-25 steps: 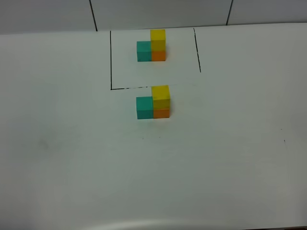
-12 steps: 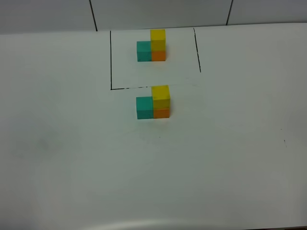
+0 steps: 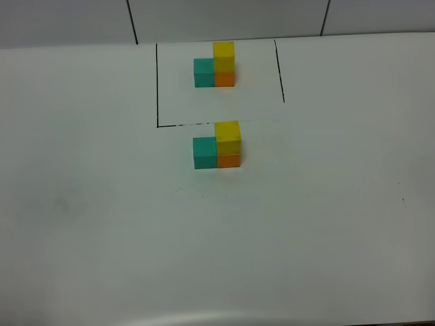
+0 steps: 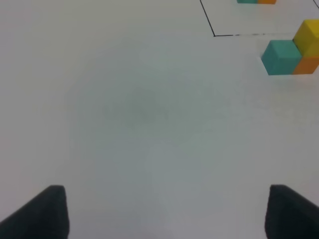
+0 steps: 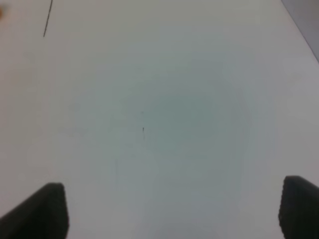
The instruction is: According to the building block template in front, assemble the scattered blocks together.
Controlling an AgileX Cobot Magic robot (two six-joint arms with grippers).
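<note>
Template block group [image 3: 215,66] inside marked outline [image 3: 158,85], at far middle of table [image 3: 102,224]. Assembled block group [image 3: 217,146] just in front of outline's near edge, directly before template. In each: two blocks stacked at right, single block touching at left.

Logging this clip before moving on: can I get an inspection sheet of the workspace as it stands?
Surface: white table, black outline marked at the far side.
Job's things: template inside the outline, teal beside orange, yellow on orange; assembled blocks just outside it, same arrangement.
Clutter: nothing seen.
Grippers: left gripper open, empty; right gripper open, empty; both off the blocks.
Cables: nothing seen.
Surroundings: pale panelled wall behind the table.
</note>
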